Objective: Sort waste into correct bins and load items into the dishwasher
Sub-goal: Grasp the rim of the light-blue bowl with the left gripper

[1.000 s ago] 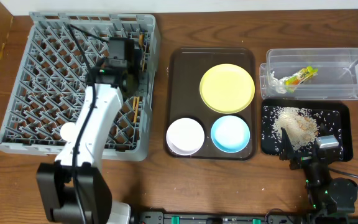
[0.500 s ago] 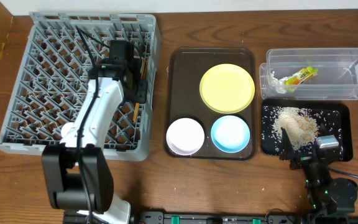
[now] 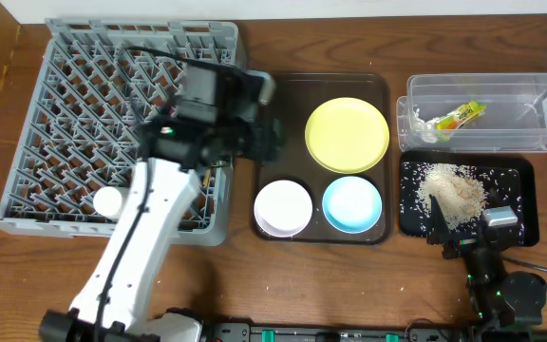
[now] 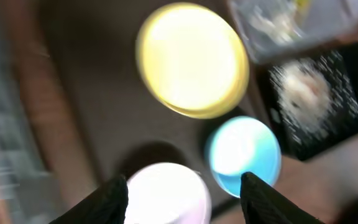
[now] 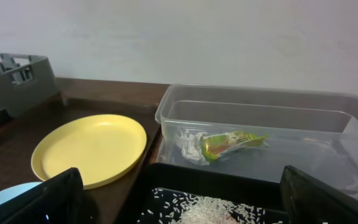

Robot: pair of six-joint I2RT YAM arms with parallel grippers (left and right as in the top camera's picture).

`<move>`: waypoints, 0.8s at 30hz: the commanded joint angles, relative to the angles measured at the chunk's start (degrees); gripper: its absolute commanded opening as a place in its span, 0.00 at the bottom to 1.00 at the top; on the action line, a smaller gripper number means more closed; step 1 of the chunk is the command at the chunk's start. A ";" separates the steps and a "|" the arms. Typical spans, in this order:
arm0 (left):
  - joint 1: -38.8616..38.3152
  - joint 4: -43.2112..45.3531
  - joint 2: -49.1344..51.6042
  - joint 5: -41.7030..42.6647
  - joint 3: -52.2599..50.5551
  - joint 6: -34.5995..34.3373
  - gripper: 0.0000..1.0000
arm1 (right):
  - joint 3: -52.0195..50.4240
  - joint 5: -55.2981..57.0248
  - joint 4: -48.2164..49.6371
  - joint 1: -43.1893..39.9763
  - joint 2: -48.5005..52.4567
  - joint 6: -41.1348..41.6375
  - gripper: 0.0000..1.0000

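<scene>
The left tool (image 4: 184, 184), fingers partly open and empty, hangs over the left edge of the dark brown serving tray (image 3: 283, 93), just right of the grey dish rack (image 3: 74, 114). The pale yellow plate (image 3: 347, 134) lies just to its right on the tray's far half, the pinkish-white bowl (image 3: 284, 207) and light blue bowl (image 3: 352, 204) on the near half. The right tool (image 3: 468, 236), spread and also empty, sits well apart by the black tray (image 3: 528, 214), so the left arm seems better placed.
</scene>
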 commanded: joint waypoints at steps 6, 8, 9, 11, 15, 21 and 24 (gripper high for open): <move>-12.20 3.04 12.96 2.80 -2.78 1.84 0.59 | -0.07 -0.26 -0.15 -0.46 -0.31 -0.37 0.99; -13.46 4.46 16.33 2.71 -2.78 1.79 0.59 | -0.07 -0.26 -0.15 -0.46 -0.31 -0.37 0.99; -13.79 4.96 17.86 2.71 -2.78 1.79 0.58 | -0.07 -0.26 -0.17 -0.46 -0.31 -0.37 0.99; -14.14 5.42 20.70 2.71 -2.78 1.77 0.58 | -0.07 -0.26 -0.15 -0.46 -0.31 -0.37 0.99; -14.16 5.40 25.44 2.73 -2.78 1.77 0.58 | -0.07 -0.26 -0.15 -0.46 -0.31 -0.37 0.99; -14.16 6.78 31.74 4.04 -2.78 1.81 0.52 | -0.07 -0.26 -0.15 -0.46 -0.31 -0.37 0.99; -14.16 7.65 33.90 7.06 -2.78 1.79 0.34 | -0.07 -0.26 -0.15 -0.46 -0.31 -0.37 0.99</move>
